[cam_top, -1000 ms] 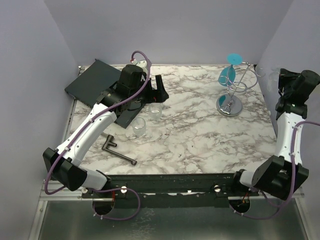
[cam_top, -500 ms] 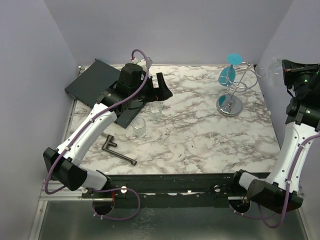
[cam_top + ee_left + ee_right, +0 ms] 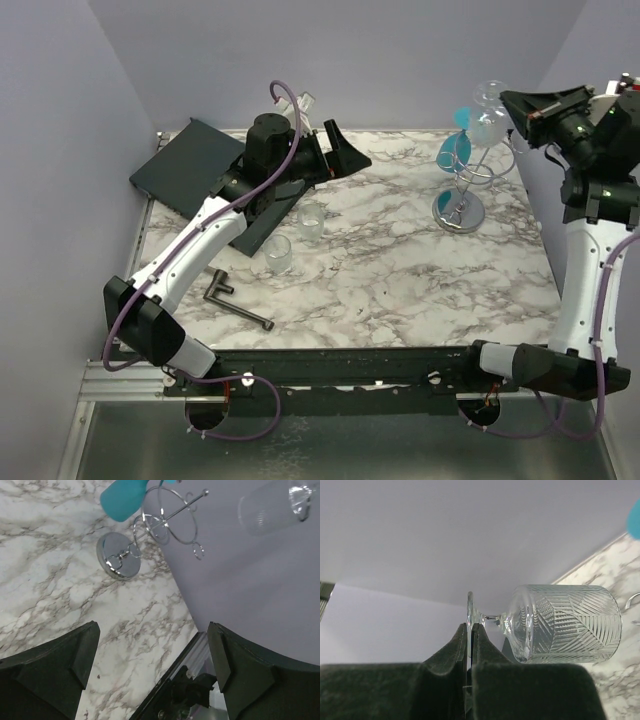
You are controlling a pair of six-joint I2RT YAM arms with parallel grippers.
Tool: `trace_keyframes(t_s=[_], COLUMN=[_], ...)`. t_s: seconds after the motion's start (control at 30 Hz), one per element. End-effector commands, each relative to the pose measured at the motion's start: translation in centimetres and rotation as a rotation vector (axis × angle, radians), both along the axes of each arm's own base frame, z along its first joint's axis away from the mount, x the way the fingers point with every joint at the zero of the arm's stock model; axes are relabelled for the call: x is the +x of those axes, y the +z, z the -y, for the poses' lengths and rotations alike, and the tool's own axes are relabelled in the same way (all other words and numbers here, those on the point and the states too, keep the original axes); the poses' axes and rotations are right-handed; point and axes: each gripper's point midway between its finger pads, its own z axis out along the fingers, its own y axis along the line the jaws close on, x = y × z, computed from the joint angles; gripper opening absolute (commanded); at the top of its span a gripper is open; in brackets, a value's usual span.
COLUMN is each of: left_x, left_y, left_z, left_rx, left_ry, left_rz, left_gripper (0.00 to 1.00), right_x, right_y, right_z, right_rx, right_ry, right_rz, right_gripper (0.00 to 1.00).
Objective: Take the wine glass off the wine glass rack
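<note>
Marble desk [image 3: 400, 270] has the wine glass rack [image 3: 458, 212] at its far right corner, and your right gripper [image 3: 470, 629] pinches the foot of the clear wine glass [image 3: 565, 622] in the air above it, left gripper [image 3: 152, 635] spread wide, so the lift looks done; next, set it down softly.

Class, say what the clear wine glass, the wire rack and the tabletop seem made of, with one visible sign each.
Wine glass: clear glass, perhaps plastic; see-through, patterned lines.
Wine glass rack: polished chrome-like metal; mirror-bright base and wire.
Tabletop: marble look, grey veins on white; possibly printed.
</note>
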Motion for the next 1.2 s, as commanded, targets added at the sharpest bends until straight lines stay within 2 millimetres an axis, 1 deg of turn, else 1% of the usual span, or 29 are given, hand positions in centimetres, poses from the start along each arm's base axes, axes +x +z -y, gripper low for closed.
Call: trace_keyframes(t_s=[0.0, 0.07, 0.13, 0.17, 0.2, 0.27, 0.33, 0.53, 0.63, 0.77, 0.97, 1.17], left_x=[0.6, 0.9, 1.2, 1.5, 1.7, 1.9, 2.3, 2.6, 3.0, 3.3, 3.7, 4.1], left_y=[6.8, 8.0, 8.8, 9.1, 9.4, 10.0, 10.4, 11.0, 11.1, 11.2, 10.9, 10.6], left_z=[1.9, 2.0, 1.9, 1.7, 1.5, 1.1, 0.6, -0.4, -1.0, -1.2, -1.5, -1.8], left_rx=[-0.253, -0.327, -0.402, -0.439, -0.481, -0.557, -0.614, -0.704, -0.732, -0.761, -0.785, -0.808], left_ry=[-0.055, -0.048, -0.031, -0.022, -0.013, -0.008, 0.013, 0.029, 0.04, 0.03, 0.038, 0.039], left_rz=[0.115, 0.118, 0.113, 0.11, 0.097, 0.097, 0.101, 0.147, 0.177, 0.183, 0.186, 0.182], left_gripper=[0.97, 0.97, 0.97, 0.97, 0.97, 0.97, 0.97, 0.97, 0.97, 0.97, 0.96, 0.95], right_x=[0.3, 1.0, 1.5, 1.7, 1.9, 2.3, 2.6, 2.8, 2.8, 2.9, 2.8, 2.4], right_y=[3.8, 4.1, 4.6, 4.9, 4.9, 5.0, 5.0, 5.7, 5.7, 5.7, 6.1, 6.3], right_z=[-5.4, -7.7, -9.5, -10.2, -11.6, -13.4, -14.8, -17.0, -18.5, -19.8, -20.7, -21.1], right_rx=[0.042, 0.085, 0.128, 0.143, 0.167, 0.213, 0.259, 0.368, 0.403, 0.442, 0.468, 0.475], right_ry=[0.156, 0.209, 0.254, 0.271, 0.304, 0.349, 0.38, 0.428, 0.461, 0.486, 0.515, 0.529], right_rz=[0.126, 0.142, 0.159, 0.171, 0.169, 0.171, 0.17, 0.183, 0.166, 0.155, 0.153, 0.158], right_gripper=[0.01, 0.01, 0.01, 0.01, 0.01, 0.01, 0.0, 0.01, 0.0, 0.01, 0.01, 0.01])
